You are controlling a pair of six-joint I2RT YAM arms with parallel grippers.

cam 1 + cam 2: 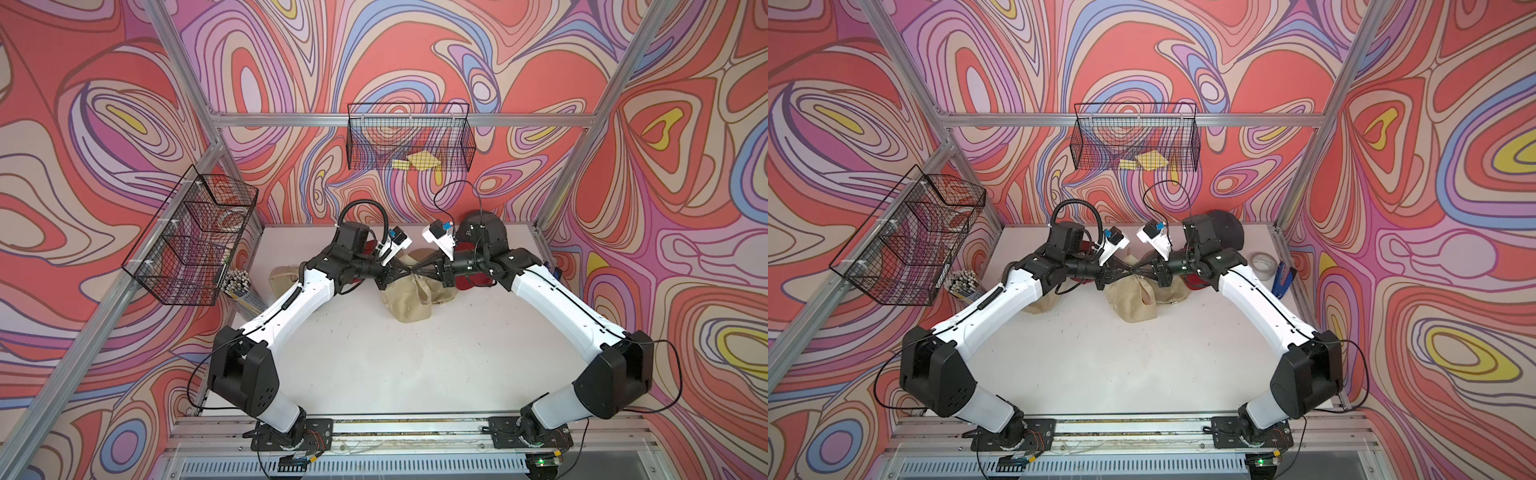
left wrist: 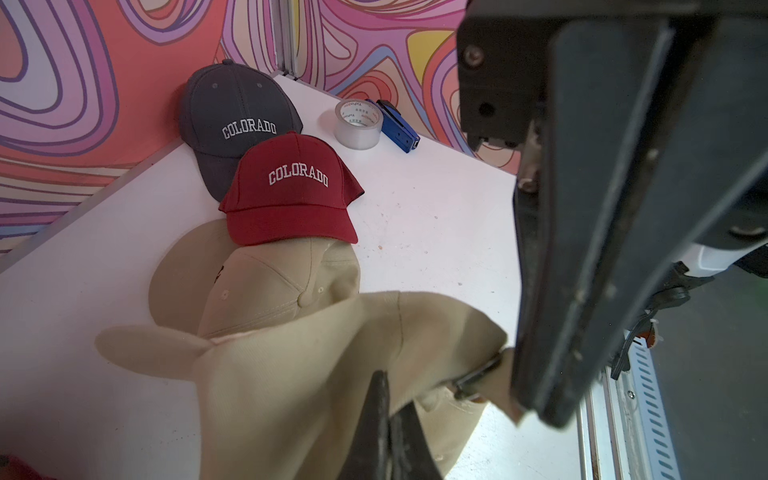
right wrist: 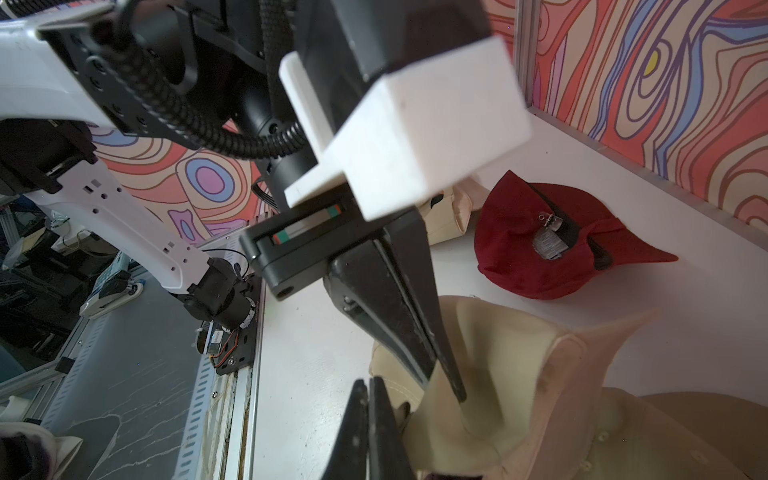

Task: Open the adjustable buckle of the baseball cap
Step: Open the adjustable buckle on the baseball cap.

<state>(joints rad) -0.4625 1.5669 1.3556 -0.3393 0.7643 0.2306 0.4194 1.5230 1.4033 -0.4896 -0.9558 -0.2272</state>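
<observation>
While pinching the tan cap (image 2: 311,374) with left tool (image 2: 382,390) and right tool (image 3: 368,395) both clamped on its cloth, hold steady beside the buckle (image 2: 478,376) and ease it open slowly.

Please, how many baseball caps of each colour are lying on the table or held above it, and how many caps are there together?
Beige caps: 3
Red caps: 2
Grey cap: 1
Total: 6 caps
</observation>
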